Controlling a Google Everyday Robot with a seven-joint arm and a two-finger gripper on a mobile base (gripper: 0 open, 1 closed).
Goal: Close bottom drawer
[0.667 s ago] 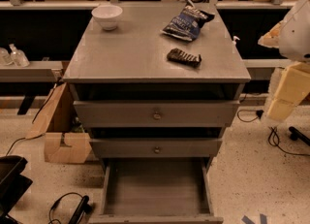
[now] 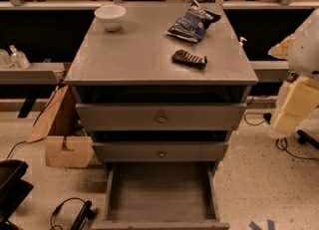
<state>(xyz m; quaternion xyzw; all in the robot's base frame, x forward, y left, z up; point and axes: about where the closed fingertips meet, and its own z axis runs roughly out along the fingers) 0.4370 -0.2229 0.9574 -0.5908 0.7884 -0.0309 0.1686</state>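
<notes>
The bottom drawer (image 2: 159, 191) of the grey cabinet (image 2: 149, 50) is pulled far out toward me. Its plain grey tray is open and empty, and its front panel lies at the lower edge of the view (image 2: 159, 224). The mid-sized drawer (image 2: 160, 152) and the top drawer (image 2: 160, 117) above it stick out slightly, each with a small round knob. My gripper is open. Its white body and cream fingers show at the right edge, beside the cabinet and apart from it.
On the cabinet top lie a white bowl (image 2: 110, 16), a blue chip bag (image 2: 192, 22) and a dark snack bar (image 2: 189, 58). A cardboard box (image 2: 62, 134) stands left of the cabinet. A black object (image 2: 12, 184) and cables lie on the floor at lower left.
The gripper at the right edge has dropped a little. The drawers have not moved.
</notes>
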